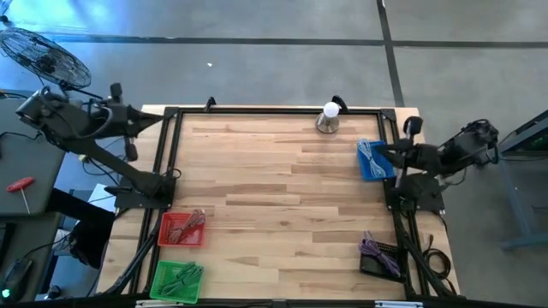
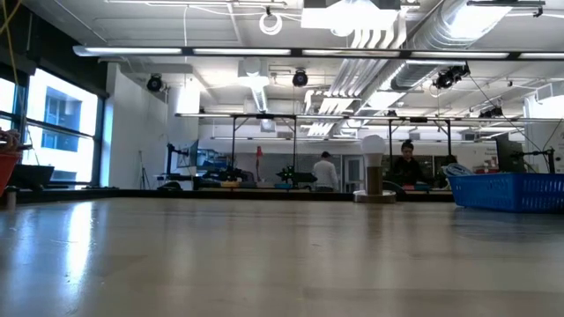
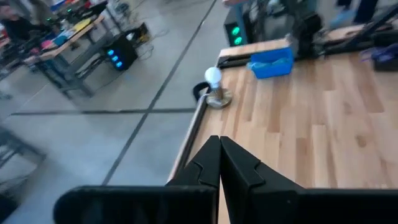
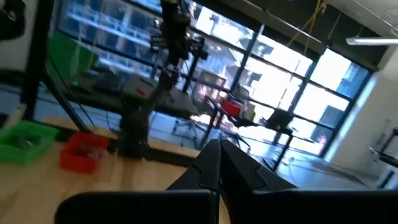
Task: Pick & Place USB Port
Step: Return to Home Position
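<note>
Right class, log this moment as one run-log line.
left gripper shut, left edge | right gripper shut, right edge | purple cable in black bin

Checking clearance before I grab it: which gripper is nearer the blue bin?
Right. The right gripper sits at the blue bin's right edge; the left gripper is across the table.

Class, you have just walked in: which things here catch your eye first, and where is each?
Four coloured bins sit around the wooden table: the red bin and green bin on the left arm's side, the blue bin and black bin on the right arm's. A bulb stands at the far edge. Both arms sit tucked at the table's sides, left gripper and right gripper shut.
</note>
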Available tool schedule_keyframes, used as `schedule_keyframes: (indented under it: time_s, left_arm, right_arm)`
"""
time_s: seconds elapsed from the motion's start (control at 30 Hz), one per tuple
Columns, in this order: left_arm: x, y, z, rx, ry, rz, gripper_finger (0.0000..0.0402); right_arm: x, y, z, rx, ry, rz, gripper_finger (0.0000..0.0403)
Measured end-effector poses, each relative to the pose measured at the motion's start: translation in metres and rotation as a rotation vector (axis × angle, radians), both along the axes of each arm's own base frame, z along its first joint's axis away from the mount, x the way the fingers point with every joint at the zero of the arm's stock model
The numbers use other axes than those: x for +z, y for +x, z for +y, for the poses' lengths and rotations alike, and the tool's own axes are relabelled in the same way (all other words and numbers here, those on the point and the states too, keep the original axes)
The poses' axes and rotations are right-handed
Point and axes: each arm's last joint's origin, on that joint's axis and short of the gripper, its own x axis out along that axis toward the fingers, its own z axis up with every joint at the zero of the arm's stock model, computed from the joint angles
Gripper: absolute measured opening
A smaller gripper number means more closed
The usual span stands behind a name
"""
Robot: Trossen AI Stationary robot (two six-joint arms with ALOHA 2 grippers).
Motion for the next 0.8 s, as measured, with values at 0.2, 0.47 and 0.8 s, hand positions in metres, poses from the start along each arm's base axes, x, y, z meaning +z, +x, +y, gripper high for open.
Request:
schedule_keyframes:
  time_s: [0.2,0.47,0.8]
  left_arm:
    - [-0.051,-0.02,0.008,-0.076,-0.067,-0.129,0.0]
    - [-0.123,-0.008,-0.005,-0.37,-0.091,-0.18,0.0]
    - [-0.168,0.006,-0.015,-0.438,-0.234,-0.218,0.0]
  right_arm:
    - [-0.03,0.012,0.004,0.11,0.004,-0.073,0.0]
    - [-0.082,0.034,-0.003,0.103,0.085,-0.041,0.0]
    - [-0.125,0.047,-0.026,0.117,0.22,0.022,0.0]
